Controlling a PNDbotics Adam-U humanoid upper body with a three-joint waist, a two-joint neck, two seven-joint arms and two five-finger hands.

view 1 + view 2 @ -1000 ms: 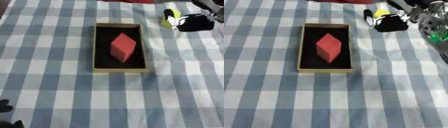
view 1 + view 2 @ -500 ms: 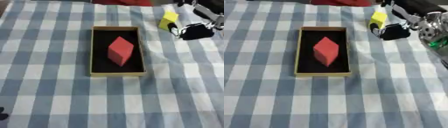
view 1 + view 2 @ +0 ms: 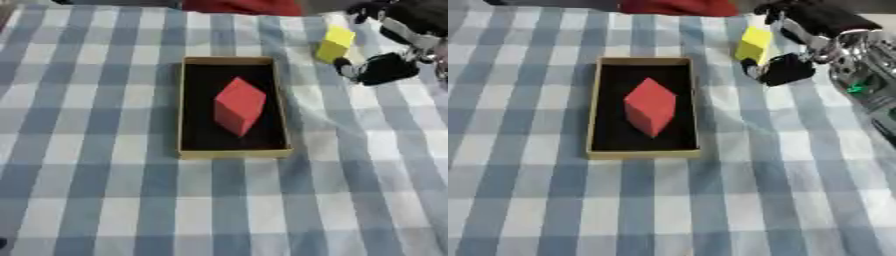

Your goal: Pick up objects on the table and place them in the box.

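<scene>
Lying on a desk (image 3: 105, 200) covered with a blue-and-white checked cloth, a shallow cardboard box (image 3: 233, 151) with a dark inside sits near the middle of both views, its long sides running away from the camera. Inside it a red block (image 3: 238, 106) sits flat, turned at an angle, roughly centred between the walls.

Up at the far right, a yellow block (image 3: 753, 44) is beside the box's far right corner but apart from it. The right robot hand (image 3: 785, 69) comes in from the upper right; its dark fingers are at the block's right and lower side. They look curled toward the block, but this robot hand is open, not closed on the block. The block rests on the cloth.

A red item (image 3: 241, 6) lies at the far edge of the desk. Only a dark tip of the left robot hand shows, at the lower left edge of the left eye view.
</scene>
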